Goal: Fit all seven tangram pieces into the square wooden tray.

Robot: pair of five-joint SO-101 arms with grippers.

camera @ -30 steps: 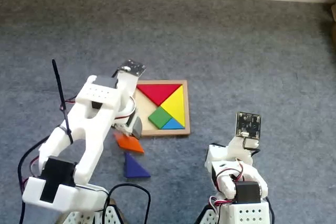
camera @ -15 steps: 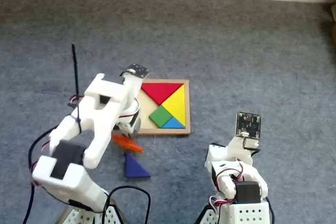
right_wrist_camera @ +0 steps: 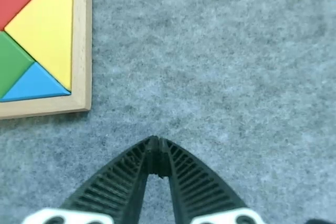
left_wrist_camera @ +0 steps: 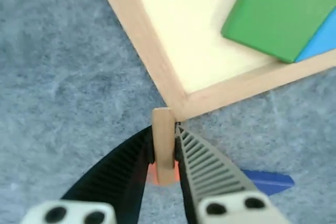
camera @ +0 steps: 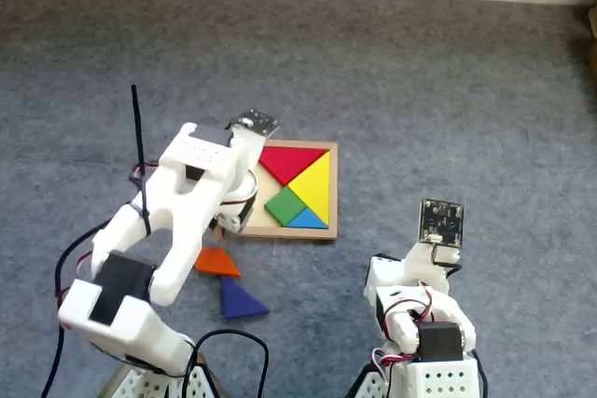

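Clenched tight, the left pincer [left_wrist_camera: 165, 128], on a thin tangram piece with a pale wood edge [left_wrist_camera: 163, 150], stood on edge, ribbed fingers [left_wrist_camera: 202, 161] pressed flat to both its faces with no gap either side. Face colour of that piece not to be told. Held just outside one corner of the square wooden tray [left_wrist_camera: 142, 40], the piece's far end close against the corner rim; touching or a hair apart, cannot tell. From above, the same left pincer [camera: 233, 218] at the tray's [camera: 289, 232] near left corner. Inside the tray, by that corner, a bare stretch of pale floor; past it a green square piece [left_wrist_camera: 278, 9], flat, with a light blue triangle [left_wrist_camera: 320, 43] edge to edge against it. Filling the rest of the tray, a red triangle [camera: 289, 163] along the far rim and a yellow triangle [camera: 315, 188] along the right rim, both flat. Outside the tray, on the grey carpeted tabletop [camera: 448, 90], an orange piece [camera: 216, 263] near the near left corner, and a dark blue triangle [camera: 241, 300] beyond it, farther from the tray. Right pincer [right_wrist_camera: 156, 148] pressed together on nothing, fingers meeting at the tips, low over bare grey off the tray's near right corner, well apart from its rim [right_wrist_camera: 81, 40].
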